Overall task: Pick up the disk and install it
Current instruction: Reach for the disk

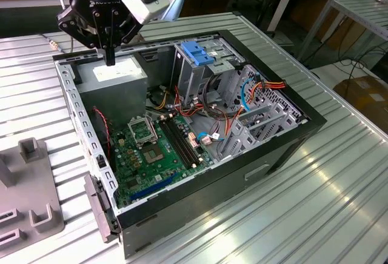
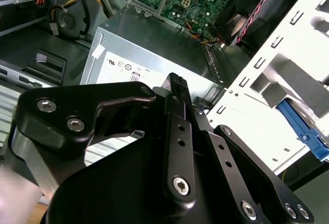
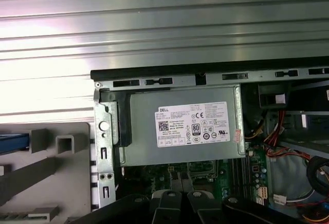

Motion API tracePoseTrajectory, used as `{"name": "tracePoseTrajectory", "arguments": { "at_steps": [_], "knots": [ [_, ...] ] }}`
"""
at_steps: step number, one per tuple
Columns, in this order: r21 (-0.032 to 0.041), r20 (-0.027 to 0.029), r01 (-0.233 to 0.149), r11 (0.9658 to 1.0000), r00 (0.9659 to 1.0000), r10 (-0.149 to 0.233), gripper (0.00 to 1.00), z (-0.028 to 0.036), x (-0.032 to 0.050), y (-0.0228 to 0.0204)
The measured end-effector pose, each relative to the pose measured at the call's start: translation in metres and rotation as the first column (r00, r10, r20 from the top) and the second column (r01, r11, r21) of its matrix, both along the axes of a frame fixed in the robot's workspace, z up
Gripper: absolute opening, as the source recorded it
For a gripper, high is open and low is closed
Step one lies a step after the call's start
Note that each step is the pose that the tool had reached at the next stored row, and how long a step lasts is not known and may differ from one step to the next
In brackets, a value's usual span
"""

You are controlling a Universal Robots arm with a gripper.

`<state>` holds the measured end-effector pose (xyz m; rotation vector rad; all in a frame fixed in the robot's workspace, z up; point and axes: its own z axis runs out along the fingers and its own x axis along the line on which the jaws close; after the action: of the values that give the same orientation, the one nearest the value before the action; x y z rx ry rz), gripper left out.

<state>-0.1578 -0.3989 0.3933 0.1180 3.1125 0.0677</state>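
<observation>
My gripper (image 1: 110, 59) hangs over the back corner of the open computer case (image 1: 285, 149), just above the grey power-supply box (image 1: 115, 77). Its black fingers (image 2: 176, 81) stand pressed together, shut on nothing. In the first wrist view the fingertips (image 3: 169, 201) sit at the picture's edge, over the green motherboard (image 3: 205, 172). Of the disk I see a blue-framed edge (image 3: 11, 143) lying on the grey fixture (image 3: 56, 167) outside the case. In the second wrist view the disk (image 2: 306, 131) shows past the case's white perforated wall (image 2: 267, 80).
The metal drive cage (image 1: 200, 73) with a blue plastic bracket (image 1: 197, 52) on top stands at the case's far side. Loose red, orange and blue cables (image 1: 242, 103) crowd the exterior view's right half. The case rests on a ribbed metal table (image 1: 339, 203).
</observation>
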Motion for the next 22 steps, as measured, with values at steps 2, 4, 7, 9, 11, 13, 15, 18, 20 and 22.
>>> {"name": "tracePoseTrajectory", "arguments": {
  "at_steps": [2, 4, 7, 9, 11, 13, 15, 18, 20, 22],
  "knots": [
    [0.0, 0.0, 0.0, 1.0, 1.0, 0.0, 0.1, 0.0, -0.0011, 0.0],
    [0.0, 0.0, 0.0, 1.0, 1.0, 0.0, 0.1, 0.0, -0.0019, 0.0],
    [-0.0001, 0.0, 0.0, 1.0, 1.0, 0.0, 0.1, 0.0, -0.0033, 0.0],
    [0.0, 0.0, 0.0, 1.0, 1.0, 0.0, 0.1, 0.0, -0.0043, 0.0],
    [0.0, 0.0, 0.0, 1.0, 1.0, 0.0, 0.1, 0.0, -0.0059, 0.0],
    [0.0, 0.0, 0.0, 1.0, 1.0, 0.0, 0.1, 0.0, -0.007, 0.0],
    [0.0, 0.0, 0.0, 1.0, 1.0, 0.0, 0.1, 0.0, -0.0087, 0.0],
    [0.0, 0.0, 0.0, 1.0, 1.0, 0.0, 0.1, 0.0, -0.0114, 0.0],
    [-0.0001, 0.0, 0.0, 1.0, 1.0, 0.0, 0.1, 0.0, -0.0132, 0.0],
    [0.0, 0.0, 0.0, 1.0, 1.0, 0.0, 0.1, 0.0, -0.015, 0.0]
  ]
}}
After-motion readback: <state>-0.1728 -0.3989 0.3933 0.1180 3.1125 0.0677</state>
